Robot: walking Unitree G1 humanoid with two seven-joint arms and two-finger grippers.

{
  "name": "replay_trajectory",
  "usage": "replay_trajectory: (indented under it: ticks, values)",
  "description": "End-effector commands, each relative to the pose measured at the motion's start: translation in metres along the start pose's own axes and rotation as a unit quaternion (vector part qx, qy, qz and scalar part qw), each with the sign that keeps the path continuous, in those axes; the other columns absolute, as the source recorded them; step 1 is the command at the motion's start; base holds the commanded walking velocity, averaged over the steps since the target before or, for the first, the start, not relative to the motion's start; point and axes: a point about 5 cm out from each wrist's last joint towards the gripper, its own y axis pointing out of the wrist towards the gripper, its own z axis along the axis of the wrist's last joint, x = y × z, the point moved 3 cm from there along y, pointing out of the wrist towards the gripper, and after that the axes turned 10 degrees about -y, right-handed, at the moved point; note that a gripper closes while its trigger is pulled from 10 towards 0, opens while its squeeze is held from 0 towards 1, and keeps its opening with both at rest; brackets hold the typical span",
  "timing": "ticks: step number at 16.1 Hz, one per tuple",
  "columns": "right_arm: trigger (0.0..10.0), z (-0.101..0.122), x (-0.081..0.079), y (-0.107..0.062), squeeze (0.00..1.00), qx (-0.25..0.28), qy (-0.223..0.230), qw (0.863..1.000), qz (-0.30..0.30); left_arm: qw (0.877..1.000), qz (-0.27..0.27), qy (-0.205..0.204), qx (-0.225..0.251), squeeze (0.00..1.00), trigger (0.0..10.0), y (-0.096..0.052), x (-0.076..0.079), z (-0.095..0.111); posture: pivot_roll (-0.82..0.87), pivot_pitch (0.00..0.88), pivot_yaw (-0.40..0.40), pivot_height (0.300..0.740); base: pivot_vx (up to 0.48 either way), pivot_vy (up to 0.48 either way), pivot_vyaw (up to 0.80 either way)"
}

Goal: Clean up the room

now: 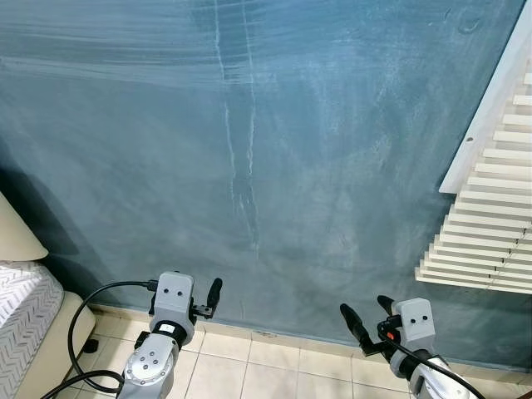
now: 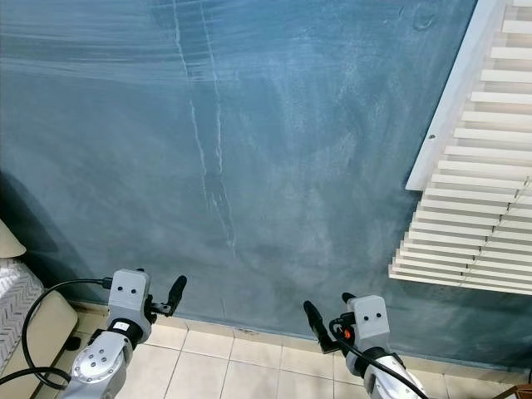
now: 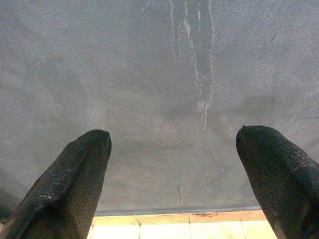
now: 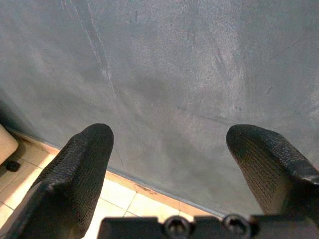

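Two end effectors agape, empty | wall | blinds | bed

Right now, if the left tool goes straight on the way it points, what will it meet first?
Most likely the blue-grey wall. The left tool is open and empty, and nothing stands between it and the wall, just above the tiled floor. How far away is unclear.

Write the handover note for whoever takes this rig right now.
Left gripper: jaws open, empty, held low facing the blue wall.
Right gripper: jaws open, empty, same height, also facing the wall.
In view: white blinds on the right; on the left a bed corner, a lampshade and a black cable over the tiled floor.
Done: nothing that can be judged from here.
Left: no clutter is in sight; probably turn away from the wall to find some.
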Motion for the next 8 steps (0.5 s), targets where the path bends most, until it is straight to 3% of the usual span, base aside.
replay_trajectory:
  ticks: [1,2,4,8]
  values:
    - [10.0,0.067,-0.04,0.073,0.0,0.043,0.094,0.995,-0.007,0.993,0.056,-0.081,0.06,0.0,10.0,0.027,-0.016,0.058,0.12,0.0,0.01,0.74,0.0,0.0,0.0]
    - [10.0,0.05,-0.025,0.064,0.0,0.026,0.064,0.997,-0.035,0.995,0.05,-0.08,0.032,0.0,10.0,0.029,-0.016,0.047,0.04,0.0,0.024,0.74,0.0,0.0,0.0]
    - [10.0,0.033,-0.008,0.049,0.0,0.007,0.043,0.997,-0.062,0.997,0.023,-0.072,-0.002,0.0,10.0,0.025,-0.013,0.03,0.04,0.0,0.026,0.74,0.0,0.0,0.0]
    - [10.0,0.03,-0.008,0.05,0.0,-0.001,0.029,0.998,-0.062,0.997,0.018,-0.075,0.01,0.0,10.0,0.023,-0.011,0.033,0.04,0.0,0.026,0.74,0.0,0.0,0.0]
